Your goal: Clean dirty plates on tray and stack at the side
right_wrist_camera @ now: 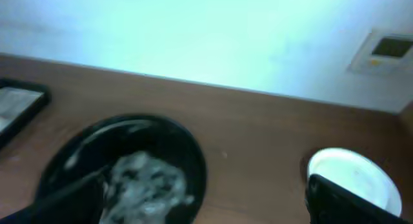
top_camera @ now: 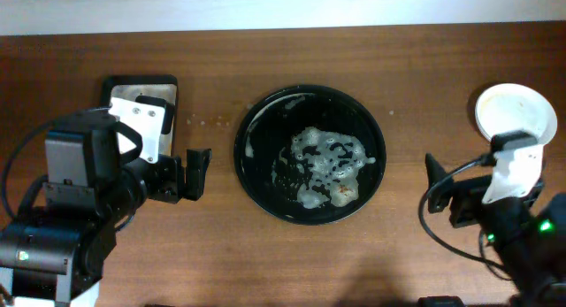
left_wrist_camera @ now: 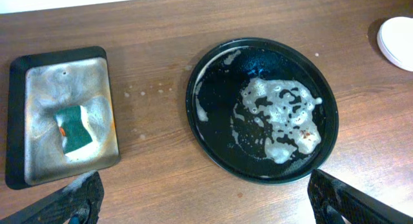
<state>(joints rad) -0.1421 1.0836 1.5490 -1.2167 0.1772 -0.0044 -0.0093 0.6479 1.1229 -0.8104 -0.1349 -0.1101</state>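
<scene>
Black plate (top_camera: 262,179) sits mid-desk (top_camera: 416,68), between both arms. White foam (top_camera: 329,165) lies across its middle, with a brownish fleck at the foam's lower edge. Left pincer (top_camera: 196,172) is high above the desk, released, fingers spread, holding nothing. Right pincer (top_camera: 442,194) is high above the desk, likewise released and empty. White plate (top_camera: 516,112) lies well apart from the black plate, on the right arm's side.

Left wrist view alone shows a metal tray (left_wrist_camera: 45,88) left of the black plate, carrying a green sponge (left_wrist_camera: 76,128); overhead, the arm covers most of it. Right wrist view alone shows a wall panel (right_wrist_camera: 387,50), too blurred to read.
</scene>
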